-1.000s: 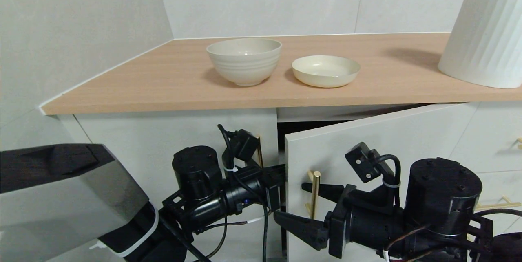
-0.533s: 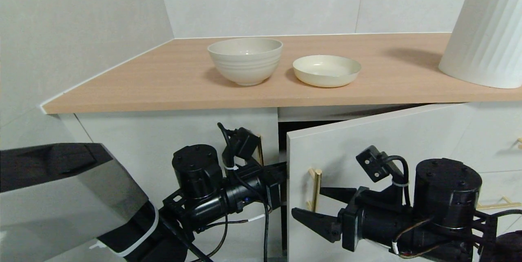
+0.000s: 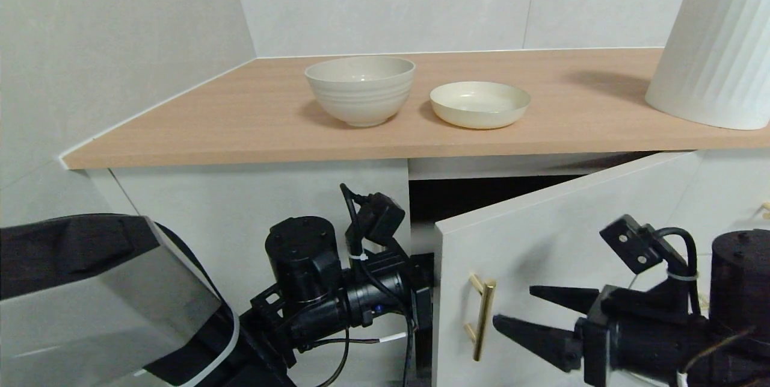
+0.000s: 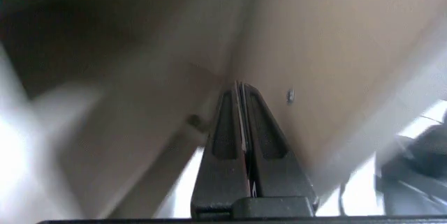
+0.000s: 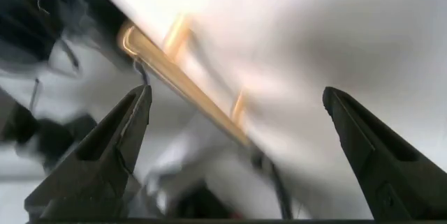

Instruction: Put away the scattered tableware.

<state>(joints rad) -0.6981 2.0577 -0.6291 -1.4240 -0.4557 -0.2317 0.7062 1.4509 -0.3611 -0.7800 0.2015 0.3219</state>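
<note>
Opening the cupboard door [image 3: 541, 236], ajar at lower right, seems the step in hand: the closed left tool [image 4: 239, 91] sits at its free edge, and the right tool [image 3: 514, 306] gapes empty beside the gold handle [image 3: 482, 318]. The bowl [image 3: 360, 89] and dish [image 3: 479, 104] wait on the tabletop [image 3: 240, 128] at upper centre. Next the door wants swinging wider, into the open room at lower right.

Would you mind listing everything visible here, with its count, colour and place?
bowl: one, cream, on the countertop, left of the dish
shallow dish: one, cream, on the countertop, right of the bowl
ribbed container: one, white, far right of the countertop
countertop: one, light wood, along the tiled wall
cabinet door: one, white, partly open below the countertop
handle: one, gold, upright on the open door
left gripper: one, black, shut, at the door's opening edge
right gripper: one, black, open, just right of the handle
</note>
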